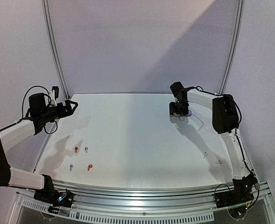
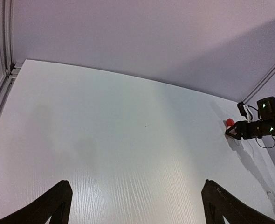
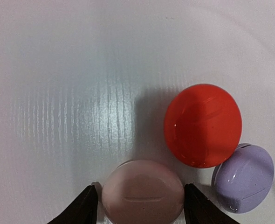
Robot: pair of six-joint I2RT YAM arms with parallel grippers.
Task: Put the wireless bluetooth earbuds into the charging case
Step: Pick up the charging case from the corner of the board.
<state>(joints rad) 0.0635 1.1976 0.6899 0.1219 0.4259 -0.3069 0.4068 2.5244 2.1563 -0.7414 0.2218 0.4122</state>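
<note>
Black right gripper [image 3: 140,187]: its 2 fingers [image 3: 84,210] flank the pale case [image 3: 142,200], close against its sides. Whether they squeeze it I cannot tell.
Left gripper [image 1: 73,106]: jaws spread wide with nothing between them; it hangs in the air far left of the red case [image 3: 202,125].
Cases: glossy round domes. The pale case sits just beside the red case, and the lavender case [image 3: 243,177] touches or nearly touches it on another side.
Earbuds, look: tiny stemmed buds, far smaller than the red case.
Earbuds, place: all loose on the white table [image 1: 128,121], well apart from the red case and nearer the arm bases. The red-orange buds [image 1: 76,149] and lavender-grey buds [image 1: 86,149] lie far to its left, the white buds [image 1: 205,155] slightly to its right.
Hard to see: the wrist view's lower edge cuts off the pale case. From above, the right gripper covers most of the cases. The bud stems are too small to read.
Count: 3 cases; 6 earbuds, 2 of each colour.
</note>
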